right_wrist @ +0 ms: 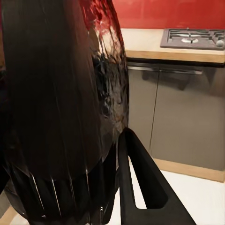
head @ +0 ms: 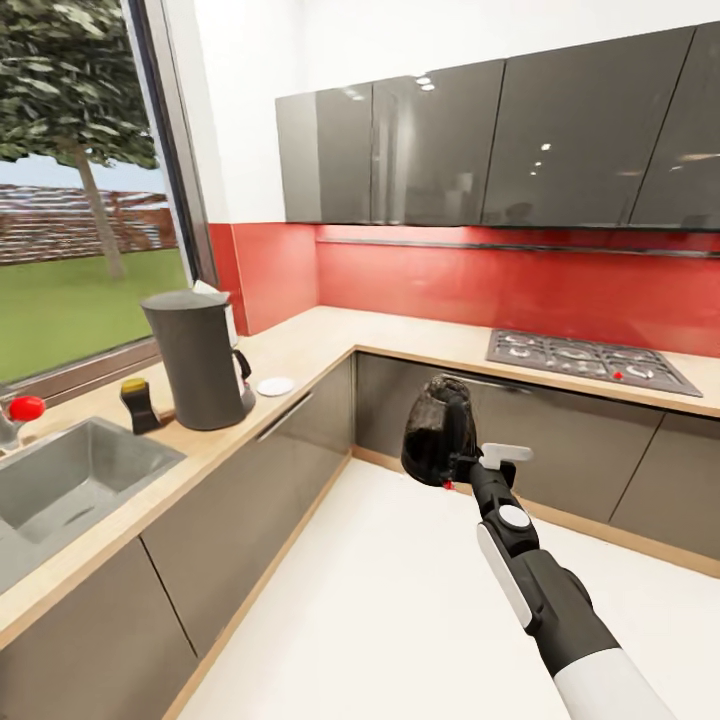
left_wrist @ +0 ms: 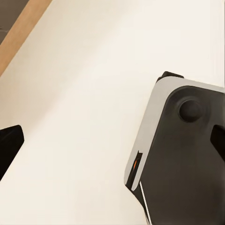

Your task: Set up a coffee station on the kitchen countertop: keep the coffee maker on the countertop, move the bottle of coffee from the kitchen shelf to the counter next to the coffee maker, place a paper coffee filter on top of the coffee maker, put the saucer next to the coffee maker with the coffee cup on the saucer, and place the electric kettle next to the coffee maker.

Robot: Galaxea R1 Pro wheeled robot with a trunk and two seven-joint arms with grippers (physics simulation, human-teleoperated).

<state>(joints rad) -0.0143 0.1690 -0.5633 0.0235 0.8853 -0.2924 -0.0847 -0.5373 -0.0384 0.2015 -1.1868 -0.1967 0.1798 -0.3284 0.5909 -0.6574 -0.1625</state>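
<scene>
The electric kettle (head: 438, 430) is held in the air by the right gripper (head: 462, 466), out in front of the lower cabinets (head: 560, 460) and above the white floor (head: 380, 610), well apart from the coffee maker (head: 197, 358). The kettle's handle is clasped by the gripper, with the red switch seen just at the grasp. In the right wrist view the dark glass body of the kettle (right_wrist: 61, 108) is seen close up, with one black finger (right_wrist: 140, 183) beside its base.

The coffee maker is seen standing upright on the kitchen countertop (head: 320, 345), in front of the window (head: 80, 200). The bottle of coffee (head: 138, 404) is set just beside the coffee maker, on the side toward the sink (head: 70, 480). The saucer (head: 275, 386) is laid flat on the counter near the coffee maker, on its other side, toward the corner. A white edge, possibly the paper coffee filter (head: 212, 290), is seen at the top of the coffee maker. The gas hob (head: 585, 360) is set into the far run of the countertop, well apart from the coffee maker.

In the left wrist view, dark finger tips (left_wrist: 9, 145) are seen at the picture's edges over the floor, beside part of the robot's base (left_wrist: 183, 154); whether the left pincer is released or clenched cannot be told.
</scene>
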